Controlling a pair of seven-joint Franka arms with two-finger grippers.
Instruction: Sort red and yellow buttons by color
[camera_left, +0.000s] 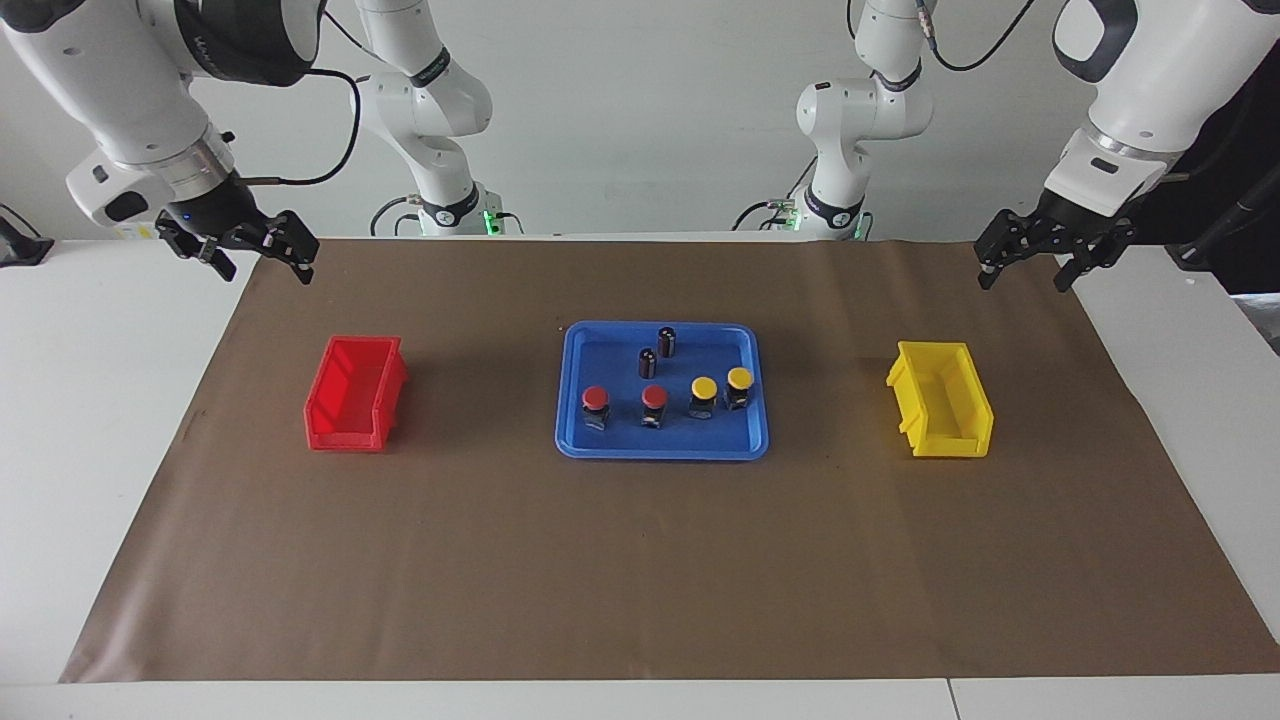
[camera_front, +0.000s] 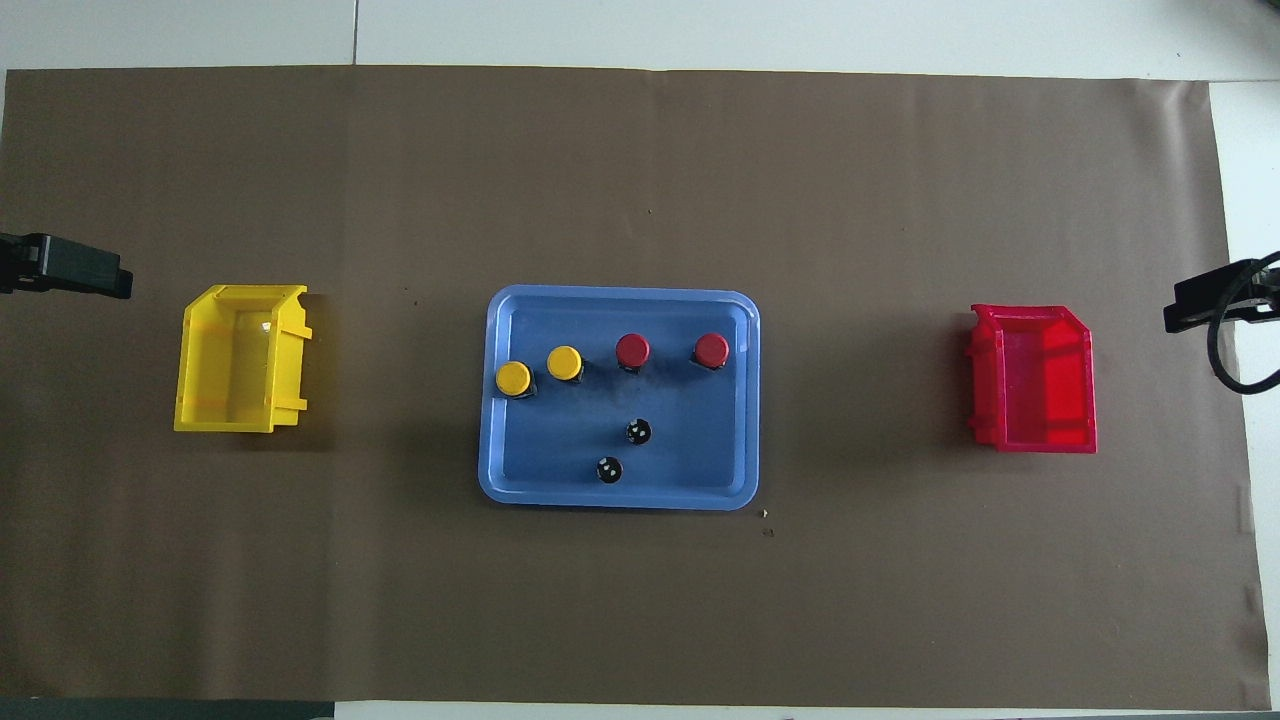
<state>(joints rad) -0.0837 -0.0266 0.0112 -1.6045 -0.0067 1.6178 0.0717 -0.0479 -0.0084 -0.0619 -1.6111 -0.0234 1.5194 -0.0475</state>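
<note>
- Since all four push-button switches stand upright in the shallow blue plastic tray (camera_left: 566, 400) in one row along its edge farther from the robots, nothing is sorted yet: the two red mushroom-capped buttons (camera_left: 595, 400) (camera_left: 654, 398) toward the tray's right-arm end, the two yellow mushroom-capped buttons (camera_left: 704, 389) (camera_left: 739, 380) toward its left-arm end.
- Each looks small, light and rigid. The round cap seems smooth and likely to slip, so the squarer black body under it is probably the surer hold.
- The yellow pair stand just beside each other, leaving little finger room between; the red pair have more gap.
- Two dark capless cylinders with silvery tops (camera_left: 647, 362) (camera_left: 667, 341) stand in the tray nearer the robots, so a descent could clip them.
- The tray's low rim should hardly hinder lifting.
- The red plastic bin (camera_left: 355, 395) and yellow plastic bin (camera_left: 940, 400) sit well apart from the tray, with bare brown mat (camera_left: 640, 570) between.
- The right gripper (camera_left: 250, 258) and left gripper (camera_left: 1035, 262) wait, raised off the tray's two ends, fingers spread, grasping nothing.
</note>
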